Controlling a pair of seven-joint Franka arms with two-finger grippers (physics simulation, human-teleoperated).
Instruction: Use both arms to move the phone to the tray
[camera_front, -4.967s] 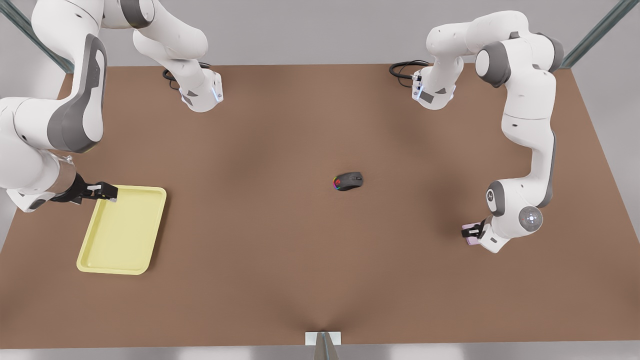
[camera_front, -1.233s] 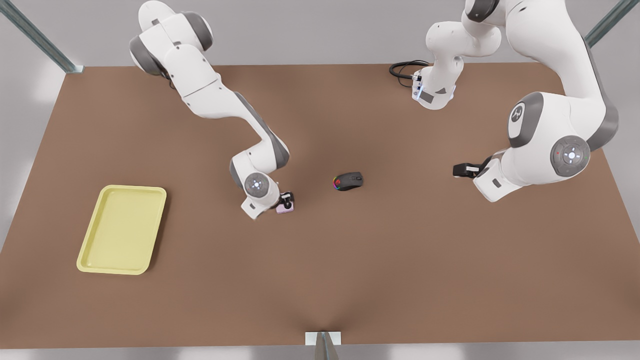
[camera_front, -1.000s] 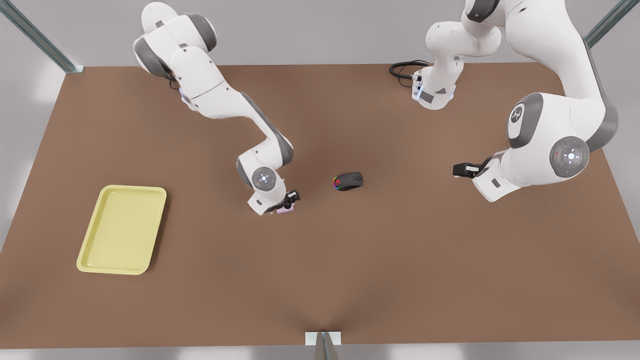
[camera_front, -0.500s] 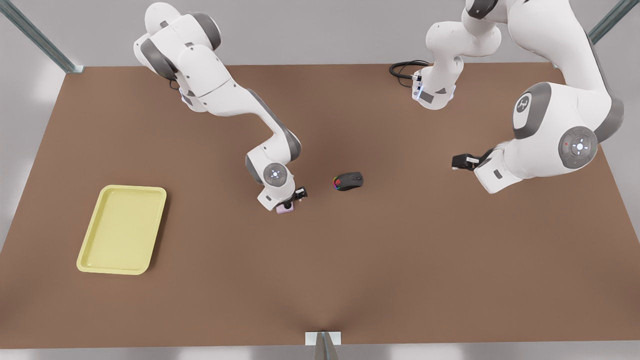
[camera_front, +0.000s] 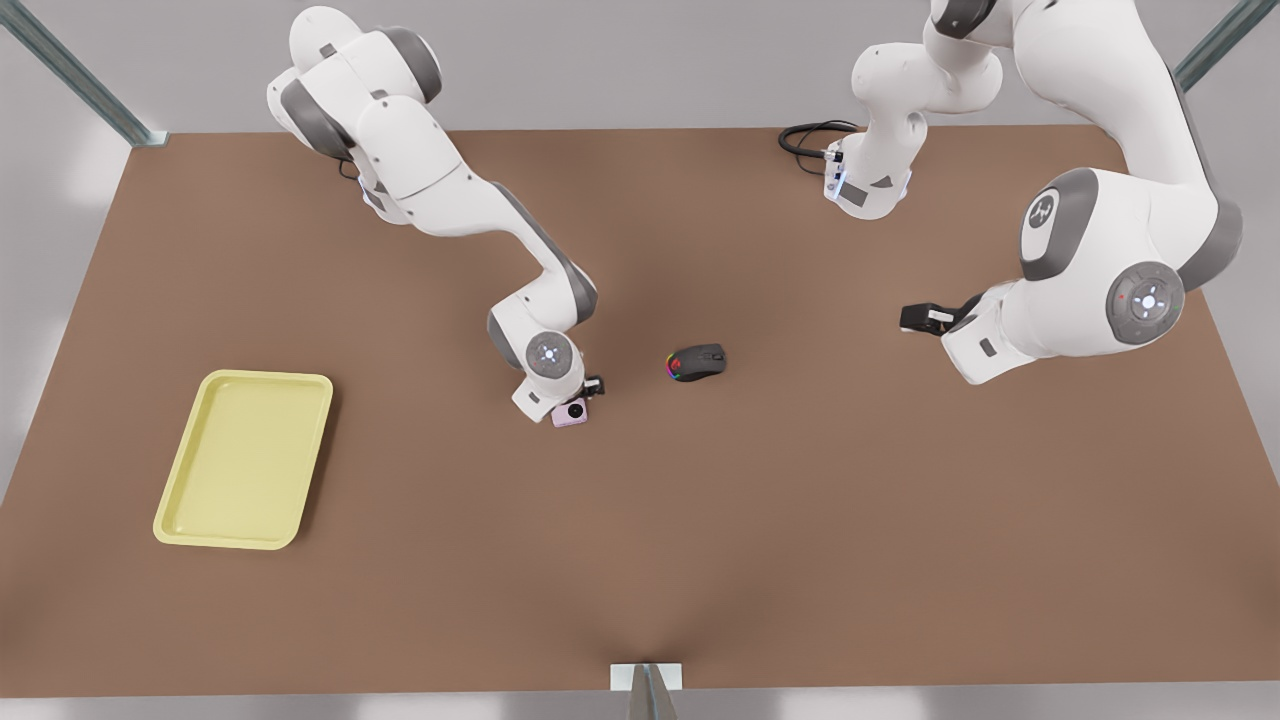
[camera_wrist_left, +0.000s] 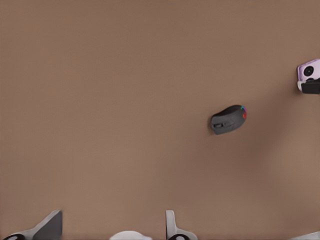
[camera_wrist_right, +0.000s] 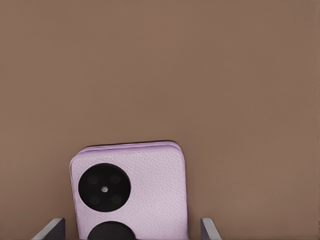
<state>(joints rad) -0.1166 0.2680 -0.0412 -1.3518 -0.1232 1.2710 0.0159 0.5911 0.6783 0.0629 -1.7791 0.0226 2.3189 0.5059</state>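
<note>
Since half a second ago the right claw (camera_front: 590, 386) has drawn back slightly, uncovering more of the phone (camera_front: 571, 411), now lying flat on the tabletop (camera_front: 700, 520) just beside the mouse (camera_front: 697, 362). Its fingers are standing spread either side — not gripping. The left claw (camera_front: 915, 318) is hovering well apart; it is open and empty. The tray (camera_front: 244, 458) is lying far off.

We can read no words, labels, brands or numbers anywhere; the mark on one arm's (camera_front: 1100, 240) grey joint is too small for us to make out.
</note>
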